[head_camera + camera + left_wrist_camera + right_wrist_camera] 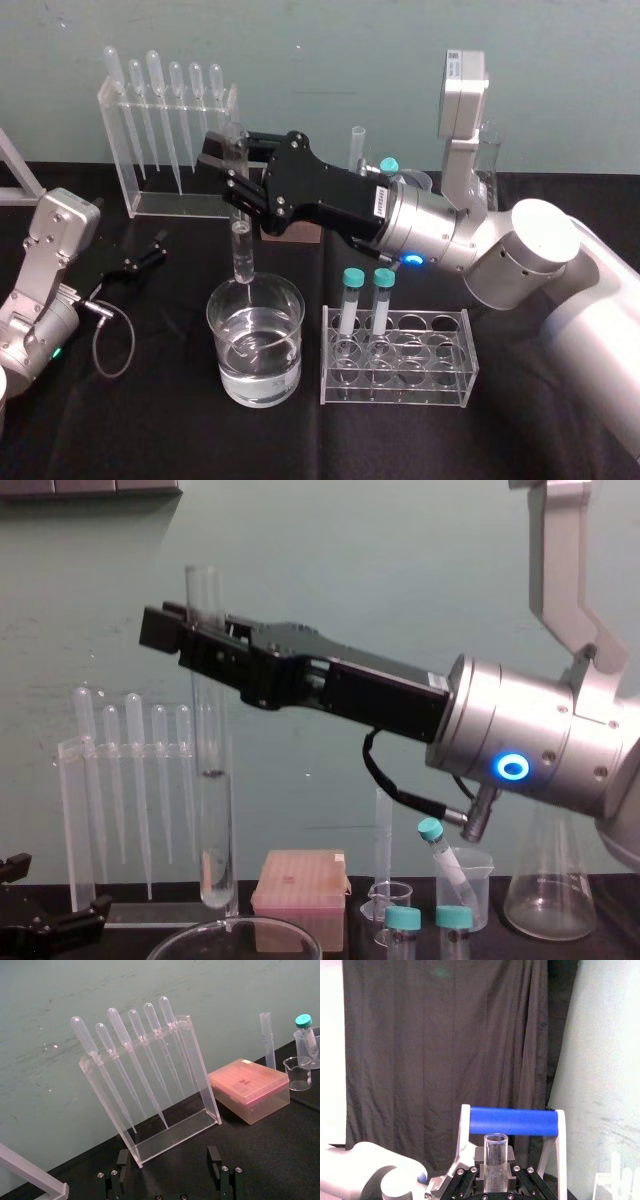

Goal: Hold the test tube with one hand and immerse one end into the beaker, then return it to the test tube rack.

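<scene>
Where the right gripper sits: centre of the head view, on an arm reaching in from the right edge; in the chest view it crosses the upper half of the frame from right to left.
Right jaws: closed on the test tube, one finger on each side, gripping it near its open top.
Test tube: upright and held in the air, with its rim above the fingers. Its rounded lower end hangs at about the beaker's far rim in the head view and just above that rim in the chest view, clear of the liquid.
Beaker: lower centre of the head view, on the black cloth, about half full of clear liquid.
Rack: just right of the beaker, clear plastic, with two teal-capped tubes upright at its back left.
Left gripper: left side of the head view, low over the cloth, well apart from the beaker; jaws open and empty.
Pipette stand: upper left of the head view, with six pipettes hanging in it.
Pink box: beside the pipette stand, lid shut.
</scene>
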